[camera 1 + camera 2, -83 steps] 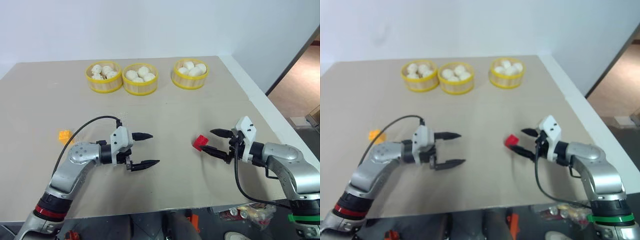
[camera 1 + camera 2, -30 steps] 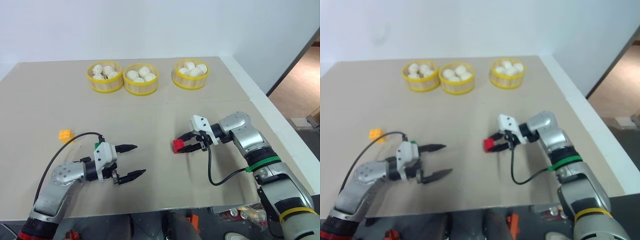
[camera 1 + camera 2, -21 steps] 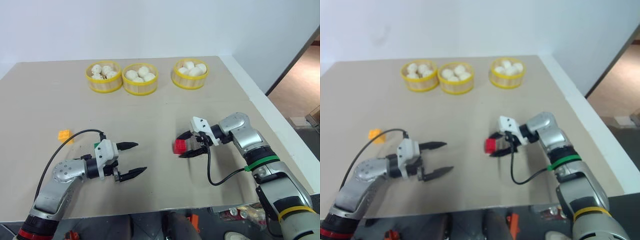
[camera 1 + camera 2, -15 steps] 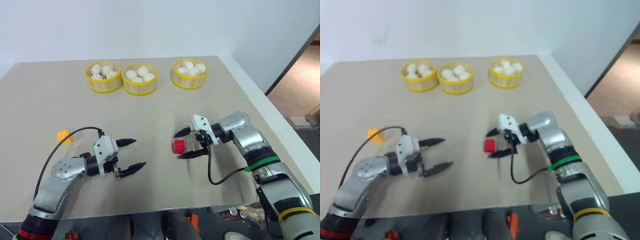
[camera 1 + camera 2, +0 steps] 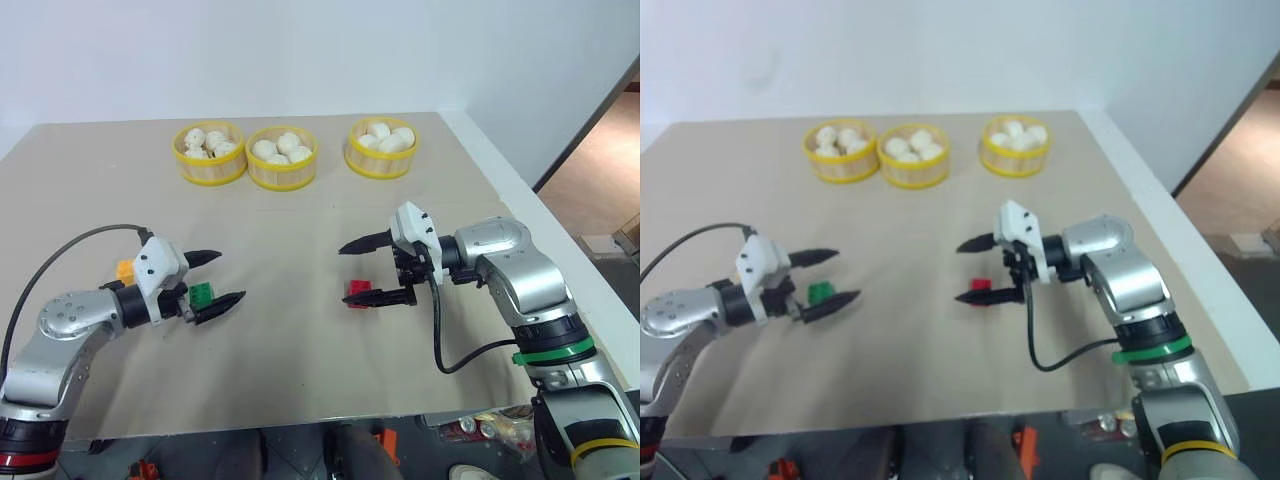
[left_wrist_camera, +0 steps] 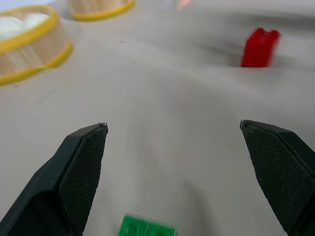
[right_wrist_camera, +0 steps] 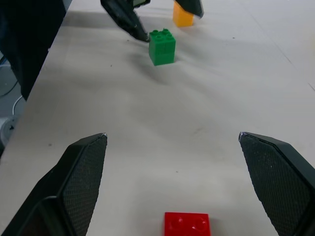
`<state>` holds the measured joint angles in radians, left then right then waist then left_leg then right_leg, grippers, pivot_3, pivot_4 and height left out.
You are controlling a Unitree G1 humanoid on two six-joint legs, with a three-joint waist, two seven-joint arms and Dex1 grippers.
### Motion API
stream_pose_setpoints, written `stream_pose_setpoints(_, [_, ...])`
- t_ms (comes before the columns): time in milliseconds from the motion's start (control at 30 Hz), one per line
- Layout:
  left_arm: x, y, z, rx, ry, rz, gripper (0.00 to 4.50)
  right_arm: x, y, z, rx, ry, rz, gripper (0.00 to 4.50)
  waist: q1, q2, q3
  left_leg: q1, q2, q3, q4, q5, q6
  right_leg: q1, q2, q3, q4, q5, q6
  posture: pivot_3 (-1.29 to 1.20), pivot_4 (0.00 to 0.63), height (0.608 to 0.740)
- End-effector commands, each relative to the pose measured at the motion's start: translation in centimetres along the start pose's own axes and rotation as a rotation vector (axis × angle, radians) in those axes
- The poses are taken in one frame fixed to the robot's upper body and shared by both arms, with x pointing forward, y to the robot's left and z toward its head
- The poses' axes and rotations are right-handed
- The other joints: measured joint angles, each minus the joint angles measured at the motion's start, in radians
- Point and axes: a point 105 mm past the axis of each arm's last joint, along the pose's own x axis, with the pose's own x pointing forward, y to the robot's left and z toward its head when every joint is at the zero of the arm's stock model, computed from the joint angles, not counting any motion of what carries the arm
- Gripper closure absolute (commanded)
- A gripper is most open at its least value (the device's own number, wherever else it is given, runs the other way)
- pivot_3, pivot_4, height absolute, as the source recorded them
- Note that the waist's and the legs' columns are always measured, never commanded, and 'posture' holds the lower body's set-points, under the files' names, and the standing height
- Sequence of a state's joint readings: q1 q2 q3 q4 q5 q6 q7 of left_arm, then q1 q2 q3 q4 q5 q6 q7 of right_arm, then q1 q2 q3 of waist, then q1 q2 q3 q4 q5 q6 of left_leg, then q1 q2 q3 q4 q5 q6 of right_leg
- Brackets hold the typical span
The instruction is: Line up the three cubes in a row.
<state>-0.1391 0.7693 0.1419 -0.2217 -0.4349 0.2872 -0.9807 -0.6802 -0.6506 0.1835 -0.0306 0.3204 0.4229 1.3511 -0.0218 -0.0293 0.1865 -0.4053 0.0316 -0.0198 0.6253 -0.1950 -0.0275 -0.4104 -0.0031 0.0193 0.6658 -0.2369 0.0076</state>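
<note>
Beige table (image 5: 300, 380) carrying everything, with three yellow-rimmed baskets (image 5: 285, 158) of white buns along the far edge, well apart from the work. Right gripper (image 5: 375, 270) hanging well above the table near the middle, black fingers spread wide, empty, pointing toward the robot's left. Left gripper (image 5: 212, 278) low over the left part of the table, fingers likewise wide apart, clamped on nothing. Red cube (image 5: 358, 292) resting on the table under the right gripper, touched by neither finger as far as can be judged. Green cube (image 5: 201, 295) sitting between the left gripper's open fingers, close to the nearer tip; contact not clear. Yellow-orange cube (image 5: 126, 270) just beyond and to the left of the green one, partly hidden by the left gripper's white body. Judged progress: perhaps half done. Green and yellow-orange close together at the left, red set down well apart at the centre, so no tidy row of three yet. Left to do, by this reading: bringing the cubes together, spacing evened, faces squared. Cubes themselves small, glossy plastic toy bricks with studs on top, seen plainly on the green one in the right wrist view (image 7: 162, 46); all three upright on the table, studs up.
</note>
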Motion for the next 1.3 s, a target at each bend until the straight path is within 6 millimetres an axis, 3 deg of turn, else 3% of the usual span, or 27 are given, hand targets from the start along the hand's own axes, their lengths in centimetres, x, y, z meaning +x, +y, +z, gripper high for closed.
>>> stream_pose_setpoints(33, [-1.2, 1.4, 0.2, 0.073, 0.026, -0.034, 0.0, -0.6, -0.1, 1.4, -0.055, -0.017, -0.023, 0.04, 0.0, 0.0, 0.0, 0.0, 0.0, 0.0, 0.0, 0.0, 0.0, 0.0, 0.0, 0.0, 0.0, 0.0, -0.001, 0.0, 0.15, 0.74])
stream_pose_setpoints(200, [-2.8, 2.5, -0.2, 0.056, 0.098, -0.142, 0.0, -0.8, -0.2, 1.4, -0.081, -0.005, -0.042, 0.04, 0.0, 0.0, 0.0, -0.002, 0.001, 0.001, -0.001, 0.0, 0.0, -0.002, 0.0, 0.0, 0.0, 0.0, 0.0, 0.0, 0.15, 0.74])
stream_pose_setpoints(533, [-1.5, 2.2, -2.3, 0.033, 0.168, -0.26, 0.0, -0.7, -0.1, 2.4, -0.061, -0.077, -0.056, 0.04, -0.002, 0.0, 0.0, -0.004, 0.001, 0.002, -0.002, 0.0, 0.0, -0.005, 0.001, 0.001, 0.001, -0.001, 0.0, 0.0, 0.15, 0.74])
stream_pose_setpoints(733, [-1.3, 3.1, -3.6, 0.037, 0.212, -0.243, 0.0, -0.5, 0.0, 5.1, 0.014, -0.242, -0.062, 0.04, -0.001, 0.0, 0.0, -0.004, 0.002, 0.001, -0.002, 0.0, 0.0, -0.006, 0.002, 0.001, 0.002, 0.0, 0.0, 0.0, 0.15, 0.74])
stream_pose_setpoints(1133, [-1.4, 3.5, -5.2, 0.031, 0.279, -0.233, 0.0, -0.1, 0.5, 4.7, 0.002, -0.225, -0.067, 0.04, -0.001, 0.0, 0.0, -0.005, 0.002, 0.002, -0.002, 0.0, 0.0, -0.007, 0.002, 0.001, 0.002, 0.0, 0.0, 0.0, 0.15, 0.74])
stream_pose_setpoints(1300, [-0.8, 3.3, -5.5, 0.003, 0.278, -0.232, 1.55, 0.0, 0.4, 4.4, -0.009, -0.212, -0.071, 0.0, -0.001, 0.0, 0.0, -0.005, 0.002, 0.002, -0.001, 0.0, 0.0, -0.006, 0.002, 0.001, 0.003, 0.0, 0.0, 0.0, 0.15, 0.74])
